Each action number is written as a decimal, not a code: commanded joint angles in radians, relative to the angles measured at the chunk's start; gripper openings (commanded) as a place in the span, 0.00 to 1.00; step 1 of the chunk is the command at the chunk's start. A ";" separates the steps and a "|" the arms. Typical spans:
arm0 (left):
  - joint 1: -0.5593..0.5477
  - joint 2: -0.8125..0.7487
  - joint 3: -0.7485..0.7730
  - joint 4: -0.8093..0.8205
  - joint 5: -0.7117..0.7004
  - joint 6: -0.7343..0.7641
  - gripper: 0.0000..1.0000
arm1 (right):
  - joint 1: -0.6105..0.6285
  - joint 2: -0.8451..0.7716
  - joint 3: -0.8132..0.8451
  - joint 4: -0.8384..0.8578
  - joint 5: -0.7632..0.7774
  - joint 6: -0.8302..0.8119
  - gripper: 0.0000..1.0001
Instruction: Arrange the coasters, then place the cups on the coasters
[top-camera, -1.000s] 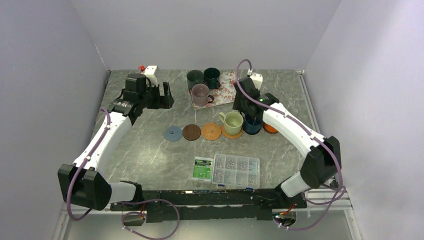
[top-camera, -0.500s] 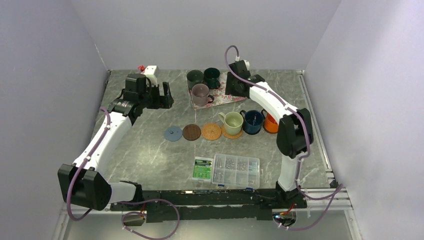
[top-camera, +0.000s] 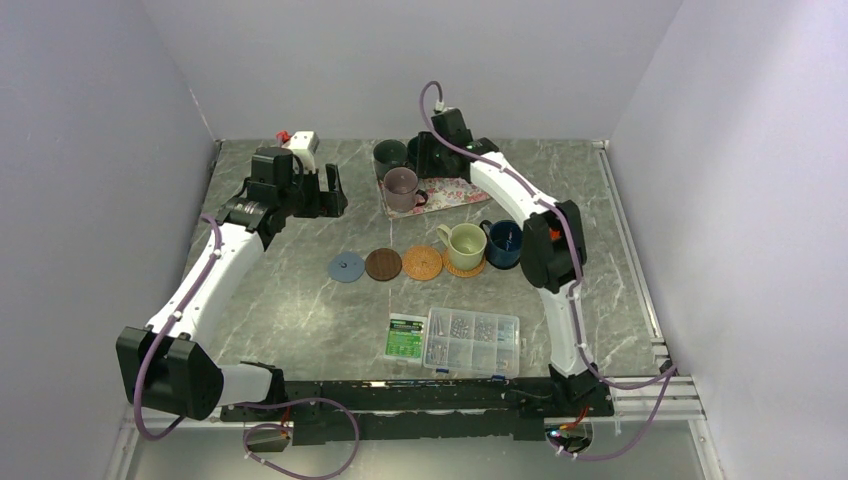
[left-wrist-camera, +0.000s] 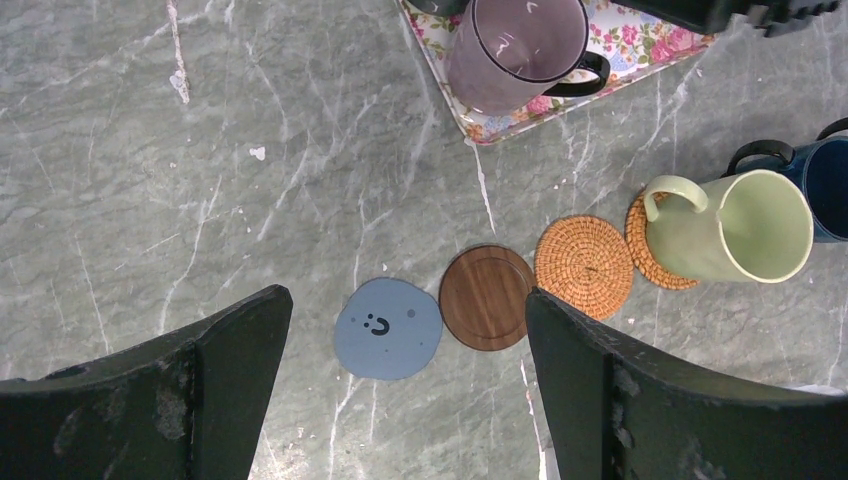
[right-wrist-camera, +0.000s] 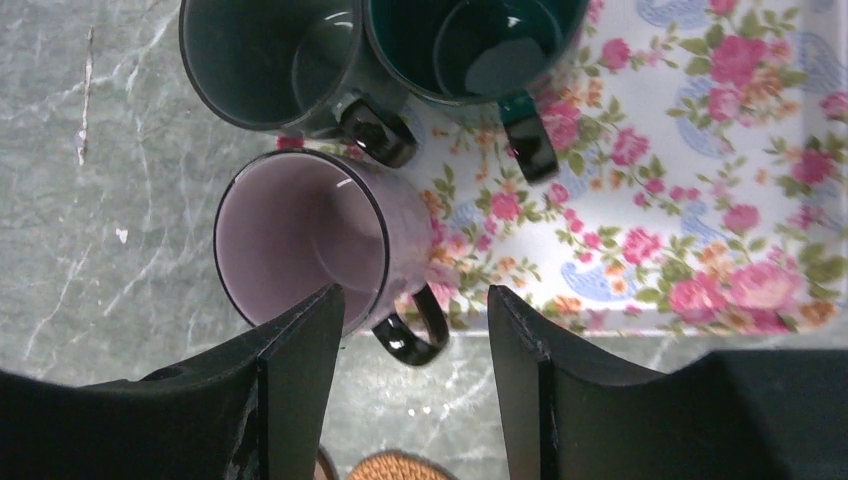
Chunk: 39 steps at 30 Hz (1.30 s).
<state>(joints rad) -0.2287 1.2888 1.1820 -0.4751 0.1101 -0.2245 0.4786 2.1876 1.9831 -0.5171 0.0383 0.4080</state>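
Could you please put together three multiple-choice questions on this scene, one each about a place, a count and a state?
1. Where does the mauve cup stand? A on the floral tray; B atop the screw box; C on a coaster.
2. How many coasters lie bare? A one; B three; C five.
3. The left gripper is: A open, empty; B shut on a cup; C shut on a coaster.
Answers: A, it sits at the tray's corner; B, blue coaster, brown coaster, woven coaster; A, fingers wide apart, nothing between.

Right pincer parted (left pincer wider).
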 joint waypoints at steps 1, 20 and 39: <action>0.001 0.003 0.007 0.026 0.019 0.005 0.93 | 0.011 0.083 0.121 0.018 0.013 -0.003 0.59; 0.001 0.007 0.013 0.023 0.048 0.003 0.93 | 0.019 0.251 0.256 0.013 -0.034 -0.035 0.45; 0.001 0.010 0.012 0.023 0.050 0.005 0.93 | 0.020 0.183 0.255 0.061 -0.117 -0.186 0.00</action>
<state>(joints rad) -0.2287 1.2938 1.1820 -0.4755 0.1360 -0.2249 0.4953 2.4447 2.1929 -0.5163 -0.0391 0.2943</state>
